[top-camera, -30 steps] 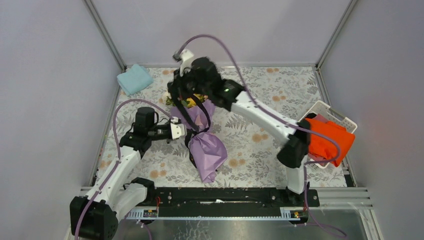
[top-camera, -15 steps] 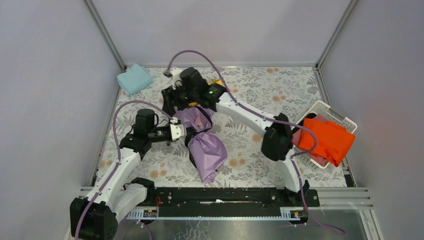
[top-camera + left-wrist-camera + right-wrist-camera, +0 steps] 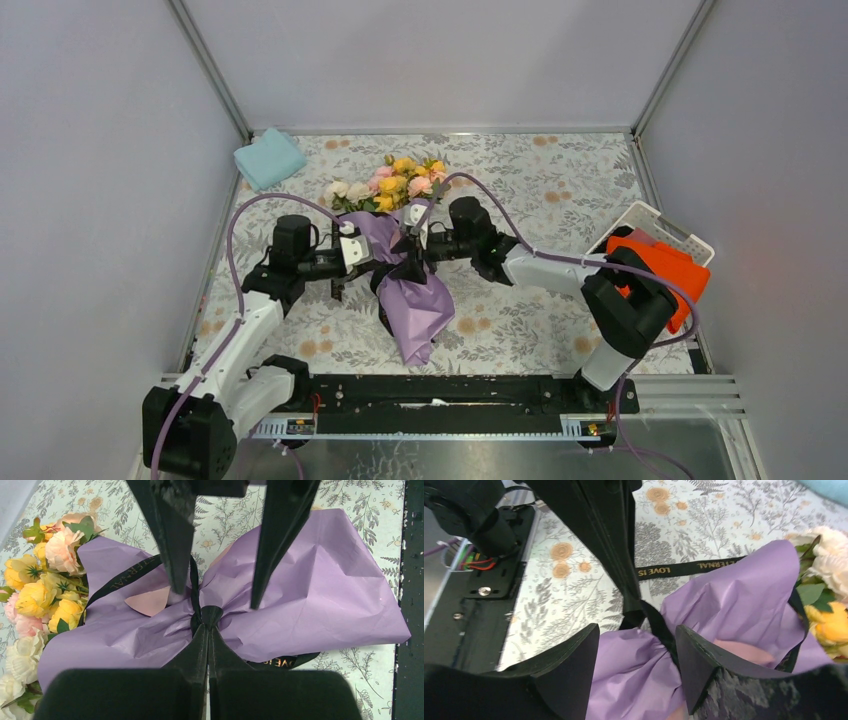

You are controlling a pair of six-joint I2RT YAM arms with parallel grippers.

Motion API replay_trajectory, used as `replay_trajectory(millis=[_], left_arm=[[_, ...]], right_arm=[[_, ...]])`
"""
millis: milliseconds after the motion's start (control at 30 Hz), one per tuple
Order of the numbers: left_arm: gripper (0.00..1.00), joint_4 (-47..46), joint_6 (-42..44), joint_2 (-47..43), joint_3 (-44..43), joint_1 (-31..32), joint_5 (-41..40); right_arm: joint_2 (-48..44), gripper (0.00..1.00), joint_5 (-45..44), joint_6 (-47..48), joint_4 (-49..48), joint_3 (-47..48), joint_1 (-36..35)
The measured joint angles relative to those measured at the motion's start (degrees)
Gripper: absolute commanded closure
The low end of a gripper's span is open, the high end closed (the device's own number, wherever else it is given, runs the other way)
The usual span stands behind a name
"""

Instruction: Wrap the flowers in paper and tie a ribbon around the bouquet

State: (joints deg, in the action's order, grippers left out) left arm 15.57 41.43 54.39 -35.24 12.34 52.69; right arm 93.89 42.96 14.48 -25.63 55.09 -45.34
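Snugly, ribbon (image 3: pixel 120 582) around bouquet (image 3: pixel 425 300) neck.

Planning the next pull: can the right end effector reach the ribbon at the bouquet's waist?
Probably yes: the right end effector is open astride the ribbon there; the left end effector, shut on it, crowds that spot.

The paper (image 3: pixel 310 590) hides everything of the flowers (image 3: pixel 32 597) below the blooms from me. Left wrist view cuts them off at 9 o'clock. Where the ribbon (image 3: pixel 122 580) crosses, my left gripper (image 3: pixel 208 627) hides any knot.
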Motion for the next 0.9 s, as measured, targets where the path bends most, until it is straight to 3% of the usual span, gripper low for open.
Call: replay_trajectory(millis=[233, 367, 500, 533, 567, 600, 633, 667, 700, 767, 833, 900], left_arm=[[1.0, 0.0, 0.0, 0.4, -0.1, 0.0, 0.0], [1.0, 0.0, 0.1, 0.7, -0.1, 0.0, -0.2], [1.0, 0.0, 0.2, 1.1, -0.4, 0.0, -0.7], [1.0, -0.1, 0.2, 1.2, -0.4, 0.0, -0.8], [0.95, -0.1, 0.2, 1.3, -0.4, 0.0, -0.8], [0.59, -0.1, 0.1, 1.4, -0.4, 0.0, -0.9], [0.31, -0.1, -0.4, 1.5, -0.5, 0.0, -1.3], [0.11, -0.2, -1.2, 1.7, -0.7, 0.0, -1.9], [0.05, -0.2, -2.6, 2.0, -1.1, 0.0, -3.2], [0.03, 0.7, -5.4, 3.1, -3.2, -0.2, -6.8], [0.04, 3.0, -7.0, 4.6, -7.5, -1.0, -11.6], [0.11, 7.6, -6.3, 6.8, -13.9, -3.1, -16.2]], right_arm=[[5.7, 0.65, 0.9, 3.4, -8.7, 1.0, -0.5], [6.6, 0.72, 1.6, 3.5, -10.3, 1.3, -1.0], [6.7, 1.0, 2.0, 3.6, -10.5, 1.3, -1.0], [6.7, 1.0, 2.5, 3.6, -10.5, 1.3, -1.0], [6.7, 1.0, 2.7, 3.6, -10.4, 1.3, -1.0], [6.7, 1.0, 2.8, 3.5, -10.5, 1.3, -1.0], [6.7, 1.0, 2.8, 3.3, -10.5, 1.3, -1.0], [6.7, 1.0, 2.7, 3.1, -10.7, 1.3, -1.0], [6.7, 1.0, 2.7, 2.8, -10.8, 1.3, -1.0], [6.7, 1.0, 2.2, 2.4, -10.6, 1.5, -1.1], [6.7, 1.0, 1.2, 2.4, -10.5, 1.6, -1.1], [6.7, 1.0, 0.5, 2.3, -10.3, 1.6, -1.1]])
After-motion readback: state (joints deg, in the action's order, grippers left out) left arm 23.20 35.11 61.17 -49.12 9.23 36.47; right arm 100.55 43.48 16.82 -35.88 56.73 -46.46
